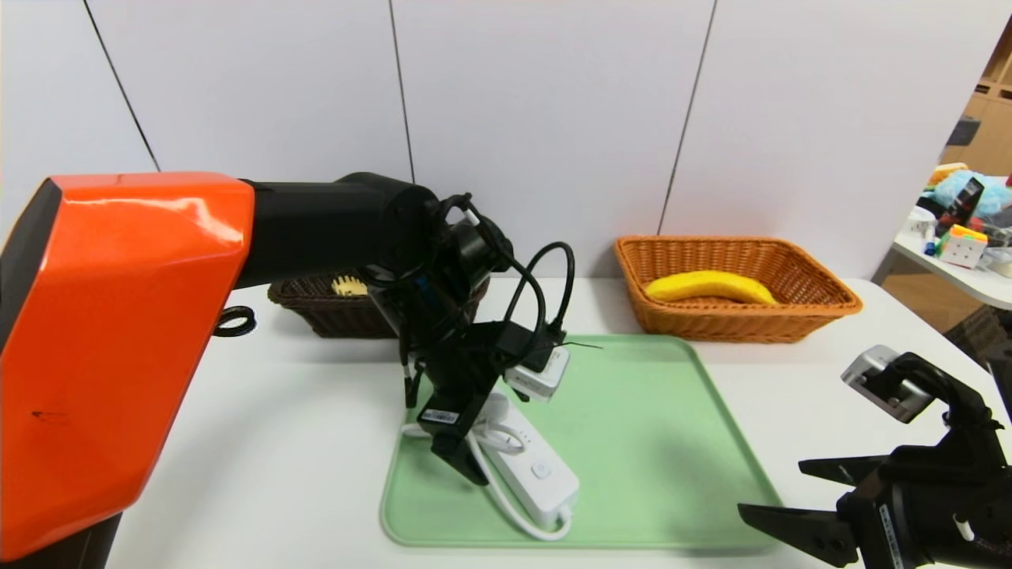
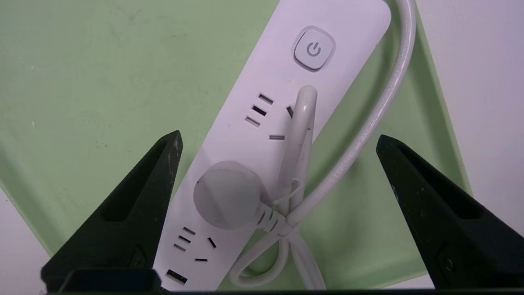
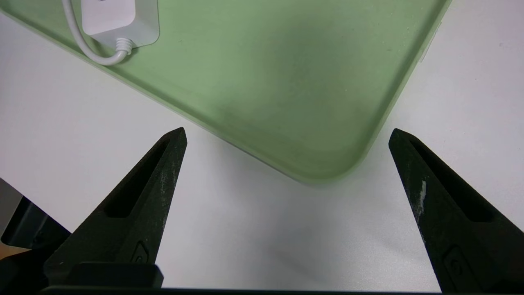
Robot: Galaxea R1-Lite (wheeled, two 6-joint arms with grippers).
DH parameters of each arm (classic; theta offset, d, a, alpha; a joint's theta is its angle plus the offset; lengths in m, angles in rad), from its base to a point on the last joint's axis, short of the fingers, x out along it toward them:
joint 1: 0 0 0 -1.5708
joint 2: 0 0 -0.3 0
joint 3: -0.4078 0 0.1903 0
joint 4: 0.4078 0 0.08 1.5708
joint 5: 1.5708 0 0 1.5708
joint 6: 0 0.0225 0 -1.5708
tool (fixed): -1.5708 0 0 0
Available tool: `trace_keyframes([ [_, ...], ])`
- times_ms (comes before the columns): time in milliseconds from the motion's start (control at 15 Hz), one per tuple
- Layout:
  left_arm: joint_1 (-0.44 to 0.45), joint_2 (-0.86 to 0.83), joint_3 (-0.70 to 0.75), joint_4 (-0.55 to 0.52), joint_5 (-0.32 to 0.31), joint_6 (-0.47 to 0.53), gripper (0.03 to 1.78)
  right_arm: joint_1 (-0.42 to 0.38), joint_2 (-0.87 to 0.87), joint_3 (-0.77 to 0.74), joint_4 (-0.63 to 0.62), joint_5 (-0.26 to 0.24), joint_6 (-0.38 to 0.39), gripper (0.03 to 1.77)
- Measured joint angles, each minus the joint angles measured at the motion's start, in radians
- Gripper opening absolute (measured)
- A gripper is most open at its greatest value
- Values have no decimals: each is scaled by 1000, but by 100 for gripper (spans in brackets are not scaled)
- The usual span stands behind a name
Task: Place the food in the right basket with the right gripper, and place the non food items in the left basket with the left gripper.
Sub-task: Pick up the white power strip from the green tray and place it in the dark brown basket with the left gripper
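The white power strip [image 1: 531,470] [image 2: 262,82] lies on the green tray [image 1: 656,442], its cord [image 2: 380,106] looped beside it and its plug [image 2: 226,194] resting on top. My left gripper [image 1: 474,466] [image 2: 279,135] hangs just over the strip, open, one finger on either side of strip and cord. The banana [image 1: 709,286] lies in the orange-tan right basket [image 1: 822,304]. The yellow spoon head [image 1: 349,285] shows inside the dark brown left basket [image 1: 332,316]. My right gripper [image 1: 773,487] [image 3: 287,130] is open and holds nothing, above the table by the tray's near right corner.
The left arm's orange shell [image 1: 118,356] blocks much of the table's left side. A small black cable loop on the left arm shows near the dark basket. A side table with toys [image 1: 961,237] stands at far right. A white wall runs behind both baskets.
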Motion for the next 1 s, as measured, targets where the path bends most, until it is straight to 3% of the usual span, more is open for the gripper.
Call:
trace_keyframes([
  [400,0,22,-1,-4,39,6,169,0,1,11,-2,0,7,170],
  [1000,1,51,-6,-9,39,-2,169,-2,8,14,-2,11,8,170],
])
